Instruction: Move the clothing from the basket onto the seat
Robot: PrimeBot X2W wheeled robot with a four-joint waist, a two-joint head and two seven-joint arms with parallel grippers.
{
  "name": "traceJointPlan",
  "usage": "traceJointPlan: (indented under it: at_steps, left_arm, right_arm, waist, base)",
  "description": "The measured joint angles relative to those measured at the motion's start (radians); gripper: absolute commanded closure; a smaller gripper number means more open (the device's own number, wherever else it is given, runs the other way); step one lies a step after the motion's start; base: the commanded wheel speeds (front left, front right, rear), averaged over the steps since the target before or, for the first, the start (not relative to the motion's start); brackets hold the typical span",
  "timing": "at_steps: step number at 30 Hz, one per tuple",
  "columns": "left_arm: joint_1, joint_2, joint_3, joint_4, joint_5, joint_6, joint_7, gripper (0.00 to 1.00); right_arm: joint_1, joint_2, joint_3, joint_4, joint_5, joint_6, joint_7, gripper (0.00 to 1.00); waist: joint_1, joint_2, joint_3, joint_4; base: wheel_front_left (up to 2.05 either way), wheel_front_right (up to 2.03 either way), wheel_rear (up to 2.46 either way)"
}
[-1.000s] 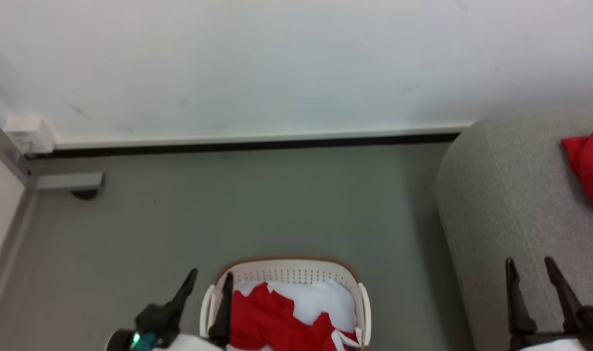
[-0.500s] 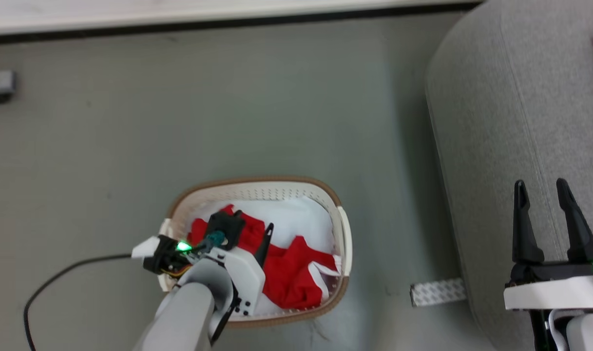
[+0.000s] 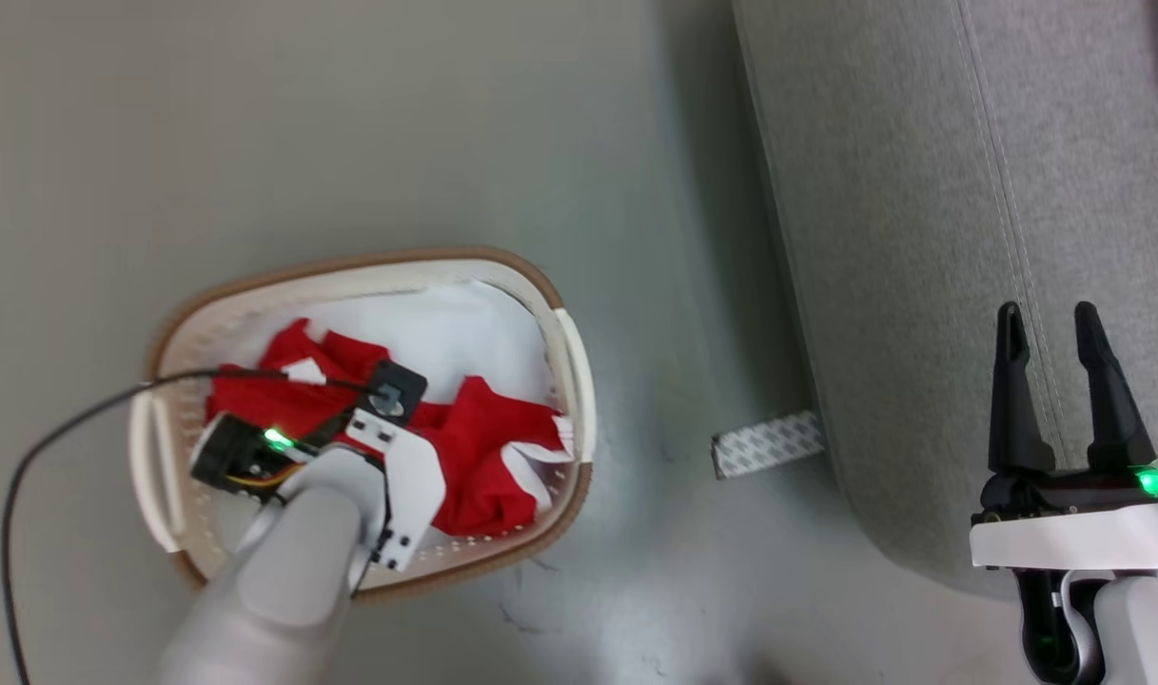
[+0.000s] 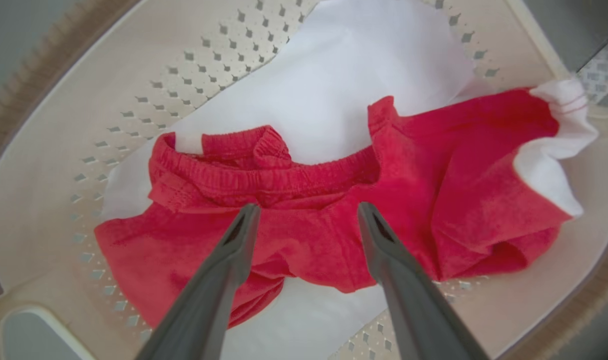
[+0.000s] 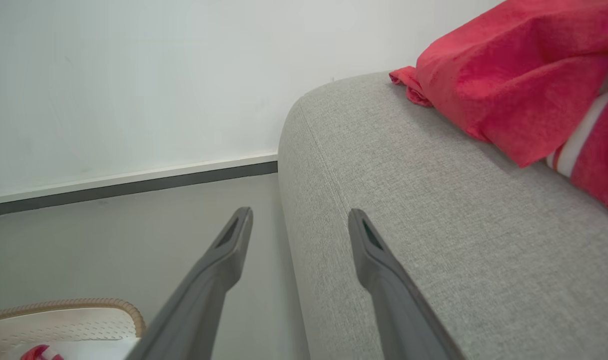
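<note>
Grey floor [image 3: 350, 124] carries the basket [image 3: 398, 271] holding red clothing [image 4: 308, 250]; left gripper [image 4: 307, 210] over it, fingers spread, empty. Over the seat [image 3: 902, 238], right gripper [image 3: 1048, 314] fingers spread, empty.

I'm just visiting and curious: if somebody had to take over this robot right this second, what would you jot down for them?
Left gripper: open, poised over the red clothing in the basket, nothing gripped.
Right gripper: open, empty, by the edge of the seat.
Done: one red garment lies on the seat.
Left: grab the red clothing in the basket and carry it to the seat. A white sheet lies under it.
</note>
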Motion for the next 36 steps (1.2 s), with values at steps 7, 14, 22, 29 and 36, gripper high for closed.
traceJointPlan:
  at_steps: [7,14,22,29,36]
  left_arm:
    - [-0.066,0.037,-0.021,0.084,0.02,0.021,0.07,0.0]
    - [-0.108,0.101,-0.03,0.126,0.031,0.044,0.09,0.0]
    - [-0.133,0.123,-0.034,0.142,0.022,0.034,0.05,1.0]
    - [-0.139,0.09,-0.022,0.169,-0.018,0.016,0.008,1.0]
    - [-0.09,0.002,0.01,0.156,-0.104,-0.006,-0.096,1.0]
  right_arm:
    - [-0.012,0.0,0.041,0.001,0.063,0.0,0.0,0.0]
    - [-0.025,0.001,0.096,-0.013,0.125,0.0,0.0,0.0]
    - [-0.024,0.001,0.109,-0.014,0.148,0.0,0.0,0.0]
    - [-0.042,0.001,0.105,-0.007,0.152,0.0,0.0,0.0]
    - [-0.039,0.002,0.058,0.011,0.12,0.0,0.0,0.0]
  waist:
    - [-0.0001,0.0,0.083,-0.055]
    - [-0.0001,0.0,0.163,-0.112]
    - [-0.0004,0.0001,0.236,-0.162]
    - [-0.0003,0.0001,0.225,-0.164]
    - [-0.0003,0.0001,0.135,-0.132]
  base:
    - [0.0,0.0,0.0]
    - [0.0,0.0,0.0]
    - [0.0,0.0,0.0]
    - [0.0,0.0,0.0]
    - [0.0,0.0,0.0]
